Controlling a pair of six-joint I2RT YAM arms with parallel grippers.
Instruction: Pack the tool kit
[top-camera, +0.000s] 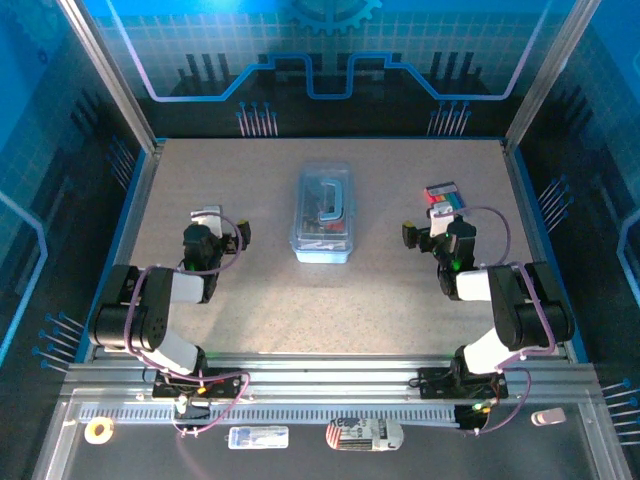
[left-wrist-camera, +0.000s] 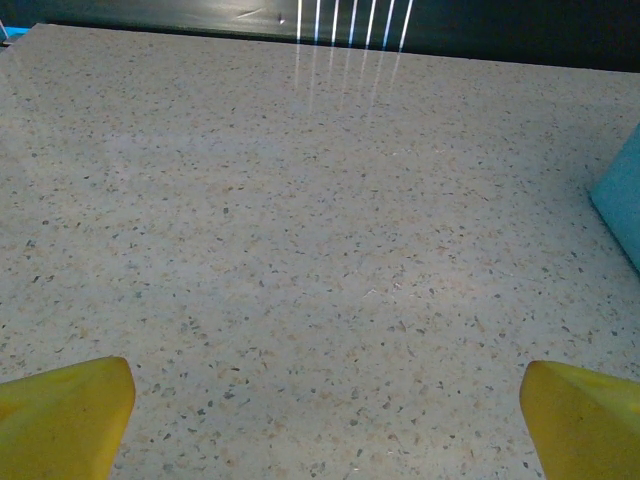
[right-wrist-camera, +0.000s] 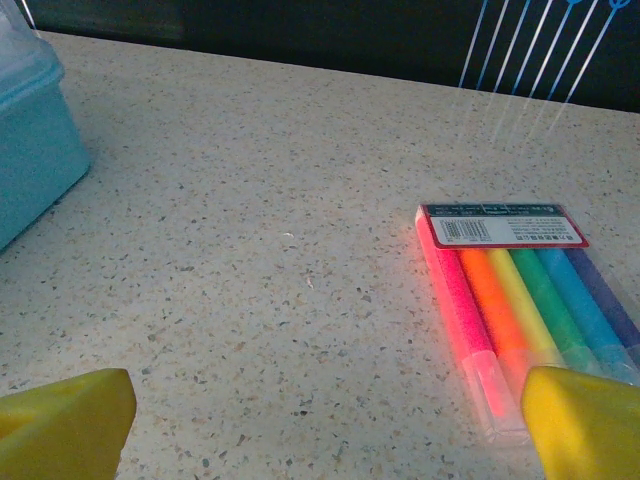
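Packing looks unfinished
Marker pack (right-wrist-camera: 520, 290) lies unpacked right of the closed case (top-camera: 323, 215); left pincer (left-wrist-camera: 320, 400) and right pincer (right-wrist-camera: 325, 410) gape, empty.

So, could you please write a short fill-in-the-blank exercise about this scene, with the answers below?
1. The box in the middle of the table is light ___ in colour.
2. The pack of markers lies nearer to the ___ arm than to the other.
3. The left gripper and the right gripper are both ___, not shut.
Missing words: blue; right; open.
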